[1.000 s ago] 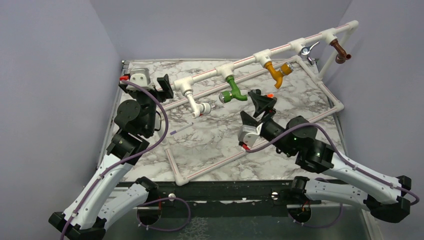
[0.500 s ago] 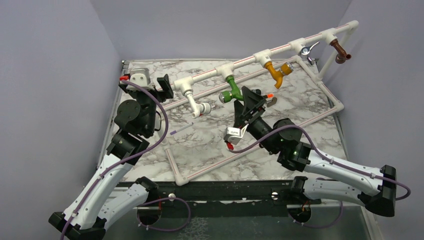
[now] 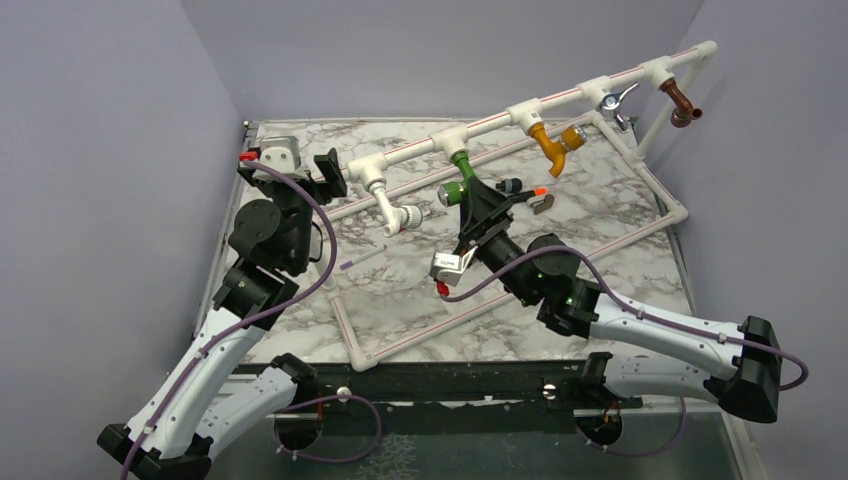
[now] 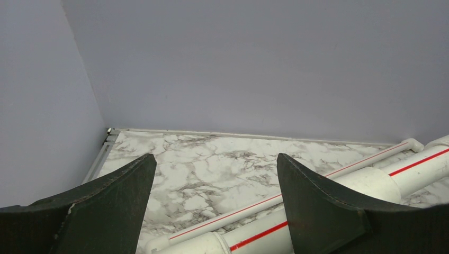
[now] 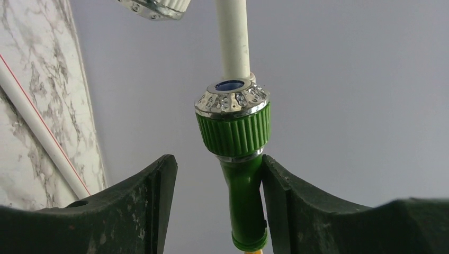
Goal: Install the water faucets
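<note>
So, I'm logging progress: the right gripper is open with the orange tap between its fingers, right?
Not the orange tap. The right wrist view shows the right gripper open with the green tap between its fingers; the orange tap hangs farther along the pipe.

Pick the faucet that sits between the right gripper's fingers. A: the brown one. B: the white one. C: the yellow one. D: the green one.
D: in the right wrist view the green faucet stands inside the right gripper, whose fingers are apart, with a gap showing on one side.
</note>
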### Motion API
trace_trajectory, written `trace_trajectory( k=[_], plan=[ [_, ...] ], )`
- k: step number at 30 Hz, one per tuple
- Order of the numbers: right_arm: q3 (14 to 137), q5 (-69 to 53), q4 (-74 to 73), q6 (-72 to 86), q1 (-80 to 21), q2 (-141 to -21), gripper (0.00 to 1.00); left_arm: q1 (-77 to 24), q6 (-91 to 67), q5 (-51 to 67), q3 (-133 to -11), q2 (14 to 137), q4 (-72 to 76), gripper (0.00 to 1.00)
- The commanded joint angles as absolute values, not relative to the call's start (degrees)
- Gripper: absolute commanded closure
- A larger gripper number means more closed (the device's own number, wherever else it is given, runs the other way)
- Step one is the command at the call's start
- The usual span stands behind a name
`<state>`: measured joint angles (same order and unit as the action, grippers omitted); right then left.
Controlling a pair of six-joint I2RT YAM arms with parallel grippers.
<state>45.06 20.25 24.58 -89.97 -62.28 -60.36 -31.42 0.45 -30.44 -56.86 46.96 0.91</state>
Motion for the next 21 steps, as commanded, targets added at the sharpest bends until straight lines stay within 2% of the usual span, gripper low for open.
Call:
trace_trajectory(
  k=[1,6,10,12,16,21],
  plan=[
    [47.6,21.9,28.0,-91.7,-62.3,-61.4,0.38,-32.3,0.3,-27.4,-55.9,48.9,-4.5,0.15],
    [48.1,21.7,28.3,-91.2,-62.3,-61.9,0.45,-32.3,0.3,-27.3,-55.9,48.9,-4.5,0.15],
    [48.7,21.4,29.4,-90.2,-62.3,-62.6,0.56,-32.3,0.3,-27.2,-55.9,48.9,-4.4,0.15],
    [49.1,21.3,29.6,-88.8,-62.3,-62.9,0.68,-32.3,0.4,-27.3,-55.9,48.9,-4.4,0.15],
    [49.3,21.3,30.6,-84.4,-62.3,-63.0,0.98,-32.3,0.3,-27.3,-55.9,48.9,-4.5,0.15],
    [47.8,22.0,36.7,-74.9,-62.3,-63.0,1.0,-32.3,0.4,-27.4,-55.9,48.7,-4.5,0.15]
  ],
)
